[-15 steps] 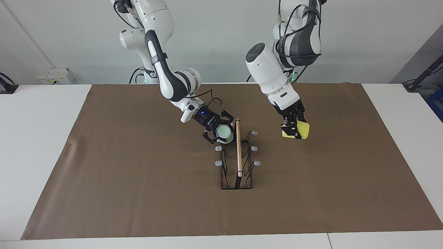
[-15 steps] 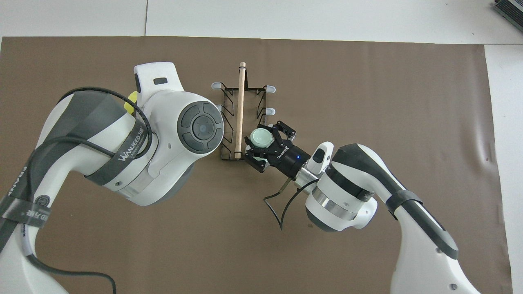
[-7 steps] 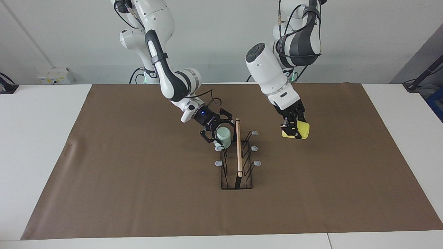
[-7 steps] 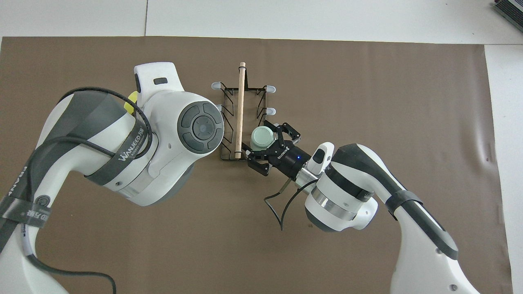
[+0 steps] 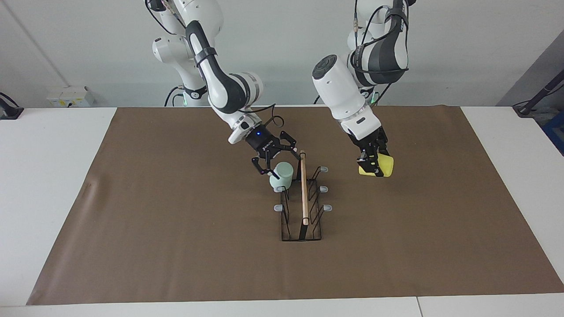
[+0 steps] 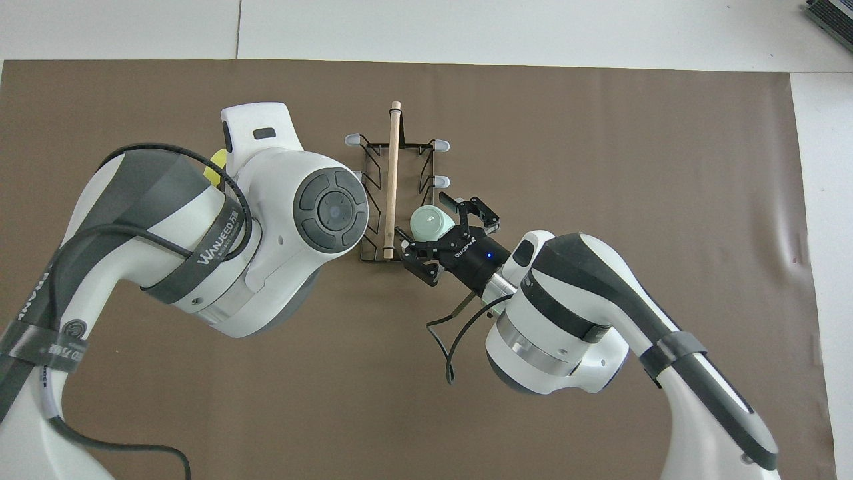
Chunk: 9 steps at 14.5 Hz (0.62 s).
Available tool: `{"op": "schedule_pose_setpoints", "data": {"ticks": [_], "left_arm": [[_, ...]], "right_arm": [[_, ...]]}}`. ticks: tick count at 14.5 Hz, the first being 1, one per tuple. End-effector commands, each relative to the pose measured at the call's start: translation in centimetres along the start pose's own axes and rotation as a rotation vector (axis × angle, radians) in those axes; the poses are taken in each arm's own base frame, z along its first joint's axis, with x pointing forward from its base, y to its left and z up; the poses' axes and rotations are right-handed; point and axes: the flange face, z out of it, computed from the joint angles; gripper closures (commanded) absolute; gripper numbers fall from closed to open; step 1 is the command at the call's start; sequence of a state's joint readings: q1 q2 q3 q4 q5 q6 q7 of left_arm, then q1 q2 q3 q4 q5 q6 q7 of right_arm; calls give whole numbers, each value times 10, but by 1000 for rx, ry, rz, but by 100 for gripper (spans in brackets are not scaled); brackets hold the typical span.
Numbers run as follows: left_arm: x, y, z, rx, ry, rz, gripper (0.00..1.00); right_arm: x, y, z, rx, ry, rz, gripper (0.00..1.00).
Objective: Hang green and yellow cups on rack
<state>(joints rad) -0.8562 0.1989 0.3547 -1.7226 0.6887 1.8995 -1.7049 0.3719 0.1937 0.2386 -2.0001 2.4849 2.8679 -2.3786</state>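
Note:
The black wire rack (image 5: pixel 303 220) with its wooden rod (image 6: pixel 392 180) stands mid-mat. The mint green cup (image 5: pixel 282 175) sits mouth down and tilted on the rack's prong nearest the robots, on the right arm's side; in the overhead view the green cup (image 6: pixel 430 222) shows beside the rod. My right gripper (image 5: pixel 278 160) is open, its fingers spread on either side of the cup's upper end. My left gripper (image 5: pixel 371 162) is shut on the yellow cup (image 5: pixel 381 167), well above the mat beside the rack at the left arm's end. From overhead only a sliver of the yellow cup (image 6: pixel 214 167) shows; the left gripper is hidden under its arm.
A brown mat (image 5: pixel 176 246) covers most of the white table (image 5: pixel 48 185). Other grey-tipped prongs (image 5: pixel 327 207) stick out bare from both sides of the rack. A white socket box (image 5: pixel 70 96) sits at the wall by the right arm's end.
My right gripper has opened and let go of the green cup, which now rests on the prong. It has drawn back slightly from the rack. The left arm has held still with the yellow cup.

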Motion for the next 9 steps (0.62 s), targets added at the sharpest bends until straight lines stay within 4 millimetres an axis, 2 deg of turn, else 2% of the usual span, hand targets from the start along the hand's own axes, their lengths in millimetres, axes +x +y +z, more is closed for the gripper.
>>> {"op": "schedule_pose_setpoints", "data": {"ticks": [1, 2, 5, 7, 9], "left_arm": [[-16, 1, 0, -5, 60, -13, 100], [-27, 4, -4, -11, 76, 2, 100], [-34, 4, -7, 1, 97, 11, 100], [-35, 3, -6, 3, 98, 10, 100], [-43, 5, -13, -10, 98, 13, 100]], "right_arm": [[17, 7, -6, -6, -8, -56, 0], [26, 19, -9, -9, -14, -128, 0], [49, 54, -17, -11, -35, -333, 0], [58, 75, -22, -3, -56, -452, 0], [65, 102, -28, 14, -85, -576, 0]]}}
